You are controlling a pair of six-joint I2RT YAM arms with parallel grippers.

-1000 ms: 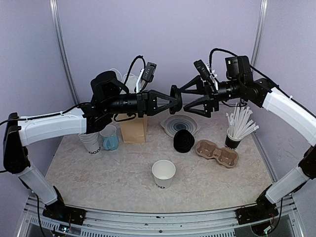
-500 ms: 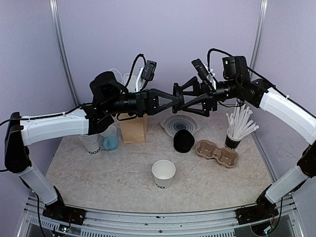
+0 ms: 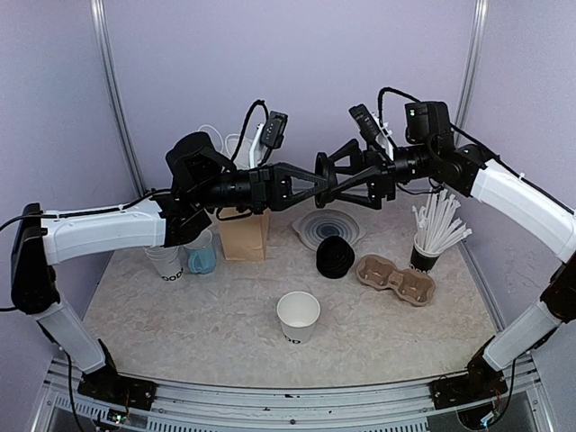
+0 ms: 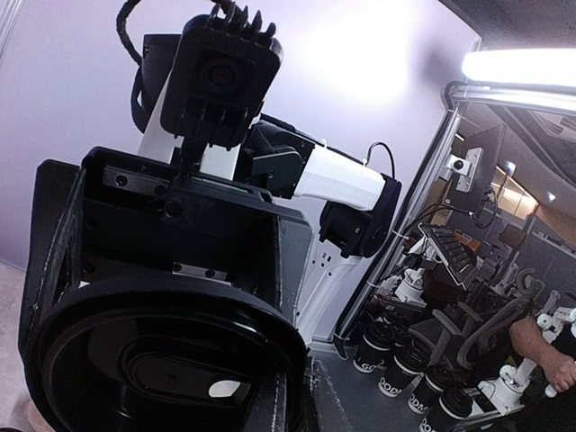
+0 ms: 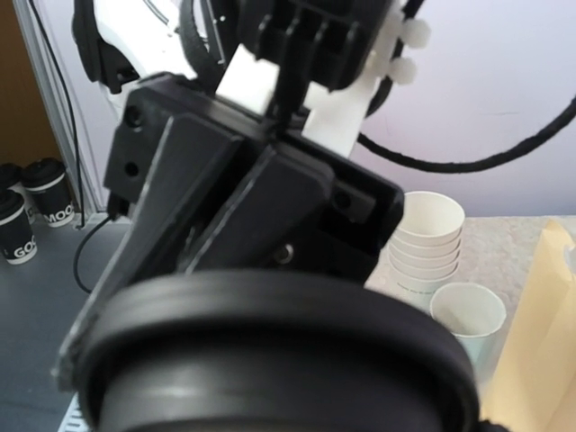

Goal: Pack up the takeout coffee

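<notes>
The white paper cup (image 3: 298, 315) stands open and lidless at the front middle of the table, black lettering near its base. One black lid (image 3: 320, 170) is held edge-on in mid-air high above the table. My left gripper (image 3: 314, 177) is shut on it from the left. My right gripper (image 3: 328, 175) comes from the right, its jaws spread above and below the lid's rim. The lid fills the lower left of the left wrist view (image 4: 153, 360) and the bottom of the right wrist view (image 5: 270, 360).
A brown paper bag (image 3: 243, 234) stands at the back left beside nested white cups (image 3: 165, 259) and a light-blue mug (image 3: 200, 256). A stack of black lids (image 3: 335, 258), a cardboard cup carrier (image 3: 396, 277), clear lids (image 3: 328, 227) and a cup of straws (image 3: 432, 229) are on the right.
My right gripper has moved left until its jaws stand around the lid held by my left gripper. The left arm has barely moved.
</notes>
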